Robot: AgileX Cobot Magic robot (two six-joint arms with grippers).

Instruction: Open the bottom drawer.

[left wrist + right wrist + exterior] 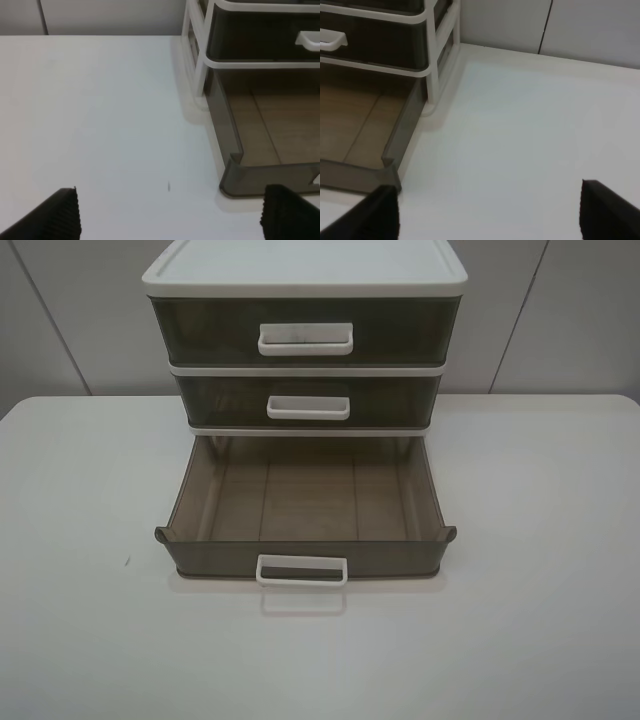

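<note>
The bottom drawer point(305, 502), a shallow smoky grey-brown tray, stands pulled far out of the white-framed cabinet point(305, 265) and is empty. Its small white loop handle point(302, 571) faces the table's front. No gripper shows in the exterior high view. My left gripper point(170, 220) is open and empty over the bare table, to the left of the drawer's front left corner point(240, 175). My right gripper point(492, 215) is open and empty over the table, to the right of the drawer's front right corner point(390, 172).
The middle drawer point(308, 400) and the taller top drawer point(305, 330) are shut, each with a white handle. The cabinet stands at the back middle of the white table point(90, 540). A grey panelled wall point(570, 310) rises behind.
</note>
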